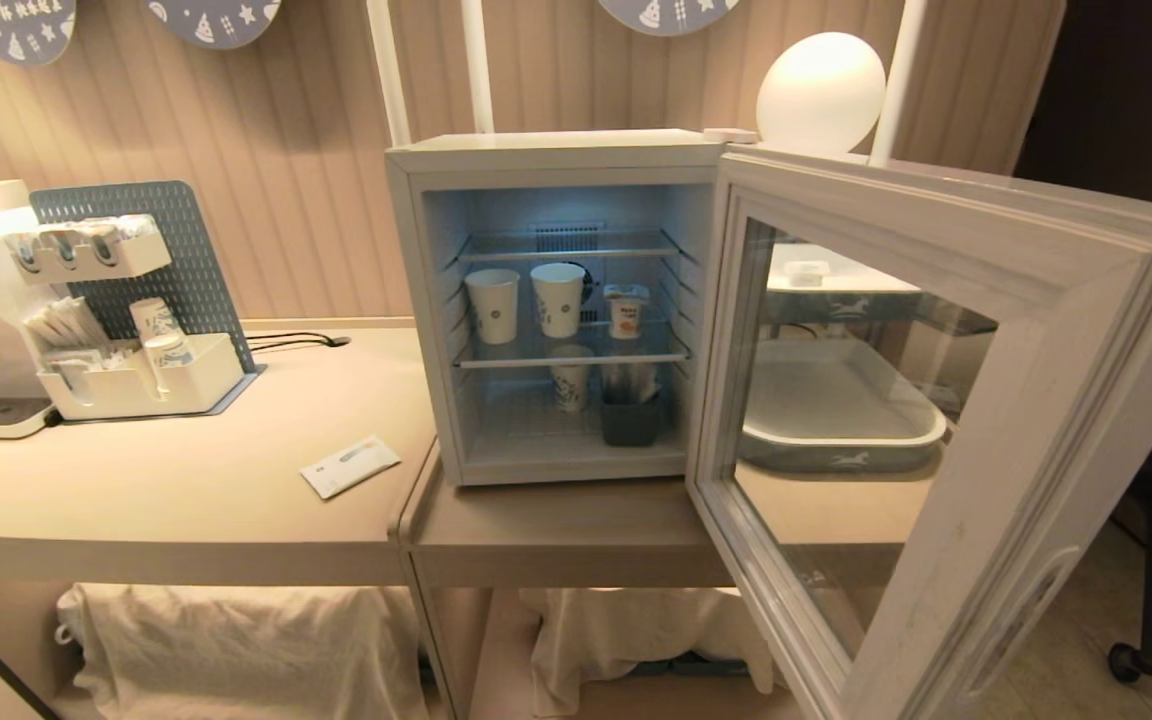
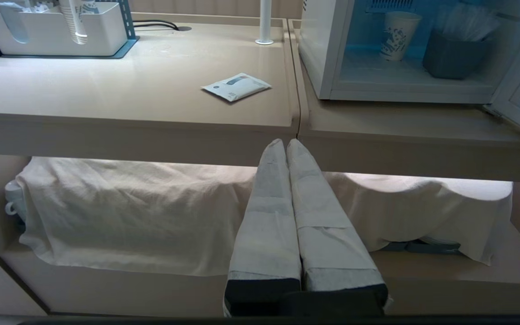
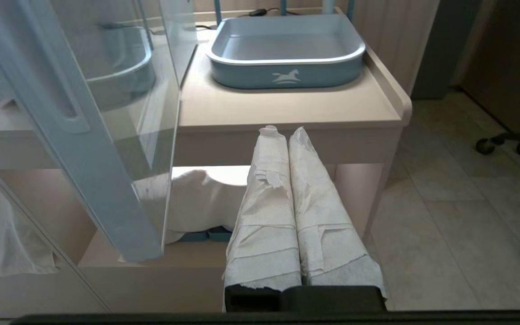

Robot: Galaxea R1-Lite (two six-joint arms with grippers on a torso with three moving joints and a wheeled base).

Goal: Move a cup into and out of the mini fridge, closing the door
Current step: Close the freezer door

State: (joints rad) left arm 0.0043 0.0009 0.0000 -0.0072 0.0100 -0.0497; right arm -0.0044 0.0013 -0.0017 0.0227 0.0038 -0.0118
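The white mini fridge [image 1: 546,155] stands on the counter with its door [image 1: 1036,420] swung wide open toward me on the right. On its middle glass shelf, at the right, sits the small white cup [image 1: 626,311] with an orange picture, beside two taller paper cups [image 1: 493,305]. Neither arm shows in the head view. My left gripper [image 2: 285,143] is shut and empty, low in front of the counter edge, left of the fridge. The right gripper [image 3: 283,132] is likewise shut and empty, below the counter edge, just right of the open door [image 3: 75,149].
A paper cup [image 2: 396,35] and a dark bin [image 1: 630,418] stand on the fridge floor. A white packet [image 1: 350,465] lies on the counter, an organiser with cups [image 1: 126,370] at far left. A blue-grey tray [image 3: 287,54] sits right of the fridge. White cloth [image 2: 129,212] covers the lower shelf.
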